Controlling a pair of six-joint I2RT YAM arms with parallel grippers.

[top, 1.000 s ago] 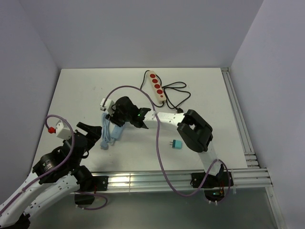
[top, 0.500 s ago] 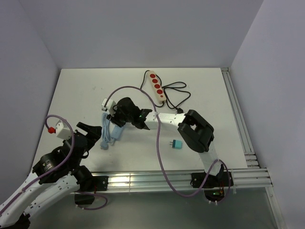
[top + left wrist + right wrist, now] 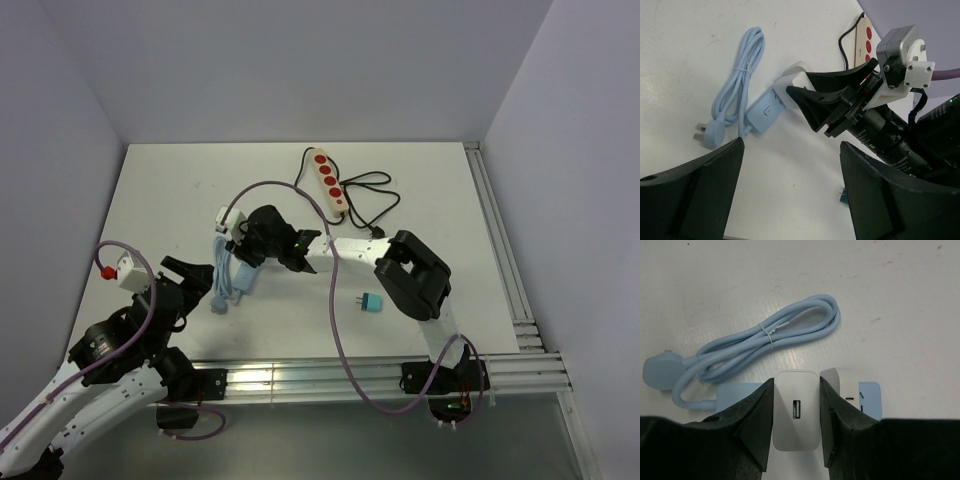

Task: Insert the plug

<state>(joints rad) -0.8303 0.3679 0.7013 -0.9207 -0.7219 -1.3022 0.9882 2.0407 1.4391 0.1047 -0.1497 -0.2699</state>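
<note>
My right gripper (image 3: 796, 386) is shut on a white USB charger plug (image 3: 796, 412), pads on both its sides. It holds the plug right over a light blue socket strip (image 3: 737, 396) near the table's left side. I cannot tell whether the prongs are in. A second white adapter (image 3: 839, 382) sits on the strip just right of the plug. In the top view the right gripper (image 3: 241, 249) hangs over the strip (image 3: 232, 277). My left gripper (image 3: 791, 145) is open and empty, raised beside the strip (image 3: 764, 113).
The strip's blue cable (image 3: 765, 340) lies coiled beside it, ending in a blue plug (image 3: 660, 371). A small teal plug (image 3: 371, 303) lies near the front middle. A beige power strip with red sockets (image 3: 328, 180) and its black cord (image 3: 368, 200) lie at the back.
The right arm has shifted only slightly, with the gripper still shut on the white plug over the blue strip. The left arm has not moved.
</note>
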